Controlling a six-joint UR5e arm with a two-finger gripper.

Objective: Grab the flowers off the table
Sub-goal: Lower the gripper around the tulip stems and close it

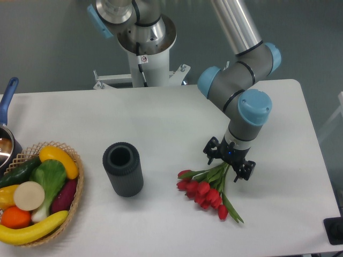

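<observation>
- At the far left edge of the table (161, 112), a wicker basket (75, 199) holds fruit and vegetables; a pot (6, 143) with a blue handle sits behind it.
- Right of the basket stands a dark ribbed cylinder (123, 169), bearing no readable writing.
- Further right, the flowers (206, 188) lie flat on the table, red heads toward the near-left, stems running up-right.
- Directly over the stem end hangs the gripper (228, 164), fingers spread to either side of the stems; contact seems absent, though the wrist hides that spot.

No legible text or labels.
</observation>
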